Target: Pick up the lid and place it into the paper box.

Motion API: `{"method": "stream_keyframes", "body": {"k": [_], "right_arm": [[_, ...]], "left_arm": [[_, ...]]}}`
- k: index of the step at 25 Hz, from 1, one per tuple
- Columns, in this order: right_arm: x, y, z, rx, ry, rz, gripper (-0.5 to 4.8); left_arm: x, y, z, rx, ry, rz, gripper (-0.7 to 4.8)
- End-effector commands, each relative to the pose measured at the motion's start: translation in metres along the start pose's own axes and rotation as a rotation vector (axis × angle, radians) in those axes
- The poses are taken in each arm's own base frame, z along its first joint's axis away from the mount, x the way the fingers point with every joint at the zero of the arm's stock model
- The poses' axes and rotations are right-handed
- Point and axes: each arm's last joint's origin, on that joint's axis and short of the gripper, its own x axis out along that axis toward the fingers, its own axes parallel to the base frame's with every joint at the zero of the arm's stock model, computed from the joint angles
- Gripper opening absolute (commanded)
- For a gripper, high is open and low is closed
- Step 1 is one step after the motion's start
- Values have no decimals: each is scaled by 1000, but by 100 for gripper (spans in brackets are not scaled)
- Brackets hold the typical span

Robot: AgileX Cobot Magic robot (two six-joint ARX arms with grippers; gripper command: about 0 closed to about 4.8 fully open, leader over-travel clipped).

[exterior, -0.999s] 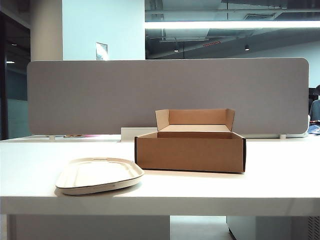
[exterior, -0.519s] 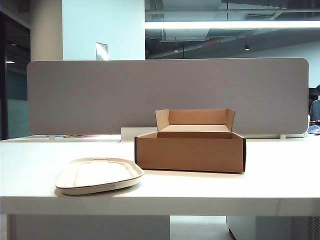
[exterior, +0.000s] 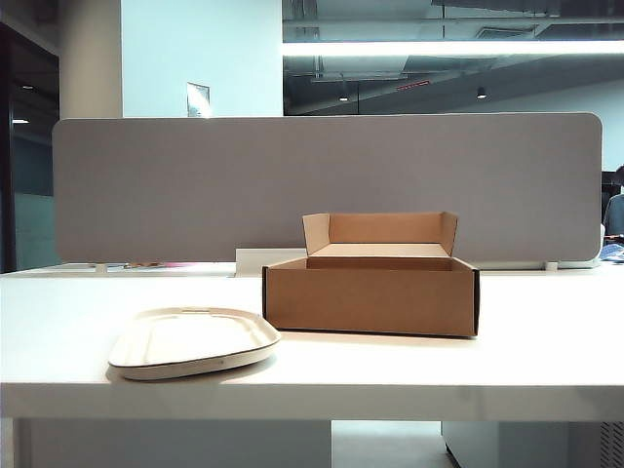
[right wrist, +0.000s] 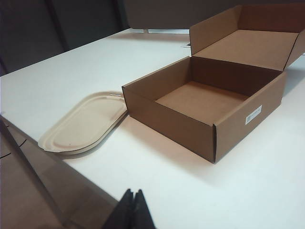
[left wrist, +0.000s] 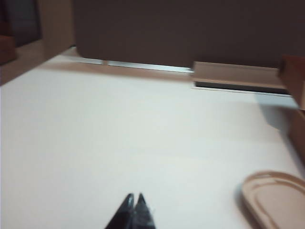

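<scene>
The lid [exterior: 193, 340] lies flat on the table [exterior: 546, 366], just beside the open, empty paper box [exterior: 370, 300], near the front edge. Neither arm appears in the exterior view. The left gripper [left wrist: 134, 208] and right gripper [right wrist: 133, 206] both show fingertips pressed together, holding nothing, well short of the lid. Recommended approach: open the jaws first, then take the lid by its raised rim, since it sits too shallow for a top grasp. Only the right wrist view shows the box floor bare; the left wrist view catches just the lid's end [left wrist: 276, 196].
</scene>
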Motion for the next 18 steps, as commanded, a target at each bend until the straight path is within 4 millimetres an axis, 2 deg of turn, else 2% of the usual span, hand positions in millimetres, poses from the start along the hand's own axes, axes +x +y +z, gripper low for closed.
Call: {"method": "stream_keyframes", "body": {"k": [1,4,10,15,18], "right_arm": [[0,0,-1,-3,-6,7,-1],[0,0,-1,-3,-6,6,-1],[0,0,-1,-4,-6,6,-1],[0,0,-1,-3,-6,6,-1],[0,0,-1,-3,-6,6,-1]], "left_arm": [[-1,-3,3,-1,-12,-97,-6],[-2,-5,11,0,-25,-138,-6],[-5,-8,57,-5,52,-147,-6],[25,-12,102,-16,156,-197,-6],[44,-14,112,-21,210,-212,-5]]}}
